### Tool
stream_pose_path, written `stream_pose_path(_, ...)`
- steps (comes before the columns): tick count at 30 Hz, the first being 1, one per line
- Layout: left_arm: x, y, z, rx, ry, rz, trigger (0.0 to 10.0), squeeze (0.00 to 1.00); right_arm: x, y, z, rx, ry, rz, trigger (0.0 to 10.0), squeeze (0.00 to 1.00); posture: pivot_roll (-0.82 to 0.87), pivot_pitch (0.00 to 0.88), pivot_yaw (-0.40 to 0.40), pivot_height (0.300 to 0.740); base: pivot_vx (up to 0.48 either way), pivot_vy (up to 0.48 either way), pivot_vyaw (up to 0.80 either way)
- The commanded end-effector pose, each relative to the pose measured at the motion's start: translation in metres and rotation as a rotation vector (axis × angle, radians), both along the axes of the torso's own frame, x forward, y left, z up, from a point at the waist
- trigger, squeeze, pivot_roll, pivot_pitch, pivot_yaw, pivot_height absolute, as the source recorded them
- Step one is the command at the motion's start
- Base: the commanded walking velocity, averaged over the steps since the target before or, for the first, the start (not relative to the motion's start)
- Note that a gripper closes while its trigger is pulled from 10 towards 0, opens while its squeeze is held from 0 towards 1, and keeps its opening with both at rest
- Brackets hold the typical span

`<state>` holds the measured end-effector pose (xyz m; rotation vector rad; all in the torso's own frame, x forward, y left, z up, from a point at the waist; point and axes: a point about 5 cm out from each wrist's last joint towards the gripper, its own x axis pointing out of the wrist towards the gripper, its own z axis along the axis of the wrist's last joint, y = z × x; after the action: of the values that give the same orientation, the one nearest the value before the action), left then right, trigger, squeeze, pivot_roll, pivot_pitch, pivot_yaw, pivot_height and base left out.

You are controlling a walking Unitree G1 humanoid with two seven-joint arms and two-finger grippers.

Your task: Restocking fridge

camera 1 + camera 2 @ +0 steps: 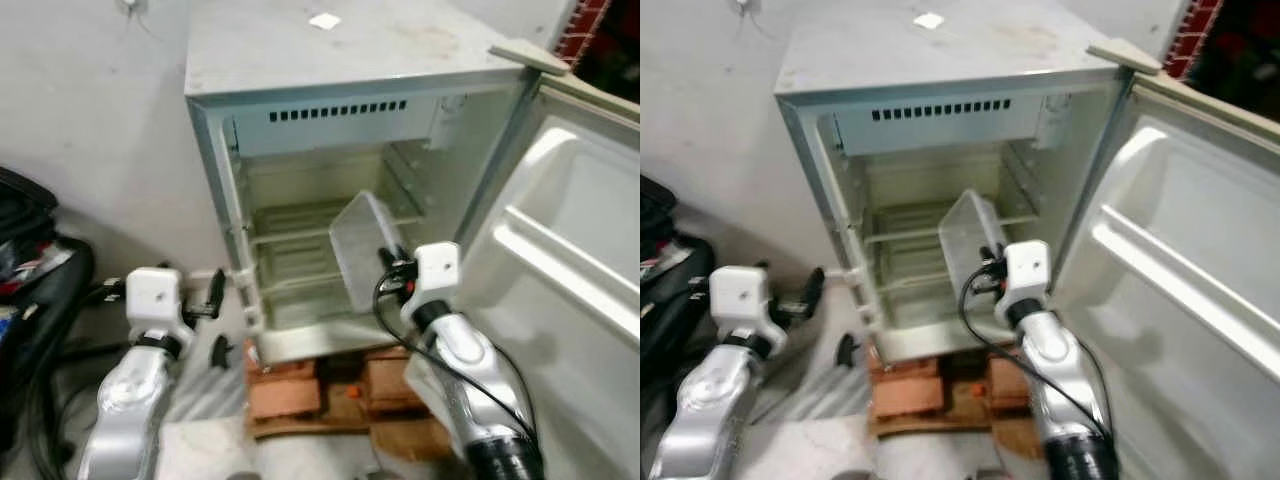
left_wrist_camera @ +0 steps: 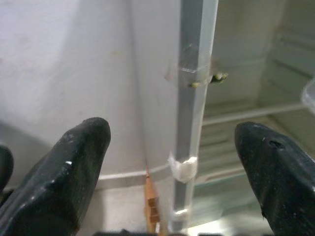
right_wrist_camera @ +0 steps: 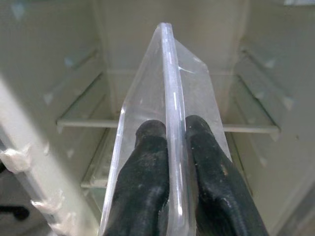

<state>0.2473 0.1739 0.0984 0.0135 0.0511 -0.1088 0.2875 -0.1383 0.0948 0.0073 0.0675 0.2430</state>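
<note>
Before the robot, head views: fridge [image 1: 330, 60] on bricks [image 1: 285, 390], door [image 1: 570, 260] open; no legible labels. Right gripper [image 1: 385, 262] holds a clear plastic bin [image 1: 360, 245] tilted inside. Left wrist view: left gripper [image 2: 170, 172] spread wide, facing the cabinet's front edge. Right wrist view: fingers [image 3: 147, 177] pinch the bin's wall.

The fridge [image 1: 940, 120] stands open, raised on bricks [image 1: 908, 385], with its door [image 1: 1180, 330] swung out to the right. The right gripper [image 1: 988, 262] holds a clear bin [image 1: 965, 240] tilted at the fridge opening, in front of the shelves [image 1: 902, 235]. The left gripper [image 1: 825, 305] hangs near the fridge's lower left corner, fingers apart. A small white paper [image 1: 928, 20] lies on the fridge top.
</note>
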Motion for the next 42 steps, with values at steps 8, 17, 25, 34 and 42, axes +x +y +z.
stream_pose_path(8,-0.001,0.01,-0.001,0.026,0.018,0.036,10.0,0.0,0.003,0.007,0.006,0.024,-0.019,0.023,10.0,0.0,0.09,0.075,-0.013,0.74,0.0,0.0,0.2)
stream_pose_path(17,-0.003,0.012,-0.002,0.029,0.027,0.063,10.0,0.0,0.013,0.022,0.007,0.054,-0.02,0.061,10.0,0.0,0.11,0.083,-0.02,0.74,0.0,0.0,0.0)
stream_pose_path(25,-0.014,0.017,0.001,0.046,0.032,0.094,10.0,0.0,0.038,0.046,0.011,0.098,-0.007,0.097,10.0,0.0,0.18,0.133,-0.05,0.74,0.0,0.0,0.0)
stream_pose_path(34,-0.039,0.025,0.001,0.071,0.072,0.147,10.0,0.0,0.072,0.059,0.03,0.136,-0.024,0.083,10.0,0.0,0.23,0.213,-0.082,0.74,0.0,0.0,0.0)
stream_pose_path(42,-0.052,0.026,0.002,0.075,0.091,0.173,10.0,0.0,0.088,0.062,0.046,0.201,-0.03,0.036,10.0,0.0,0.25,0.246,-0.1,0.74,0.0,0.0,0.0)
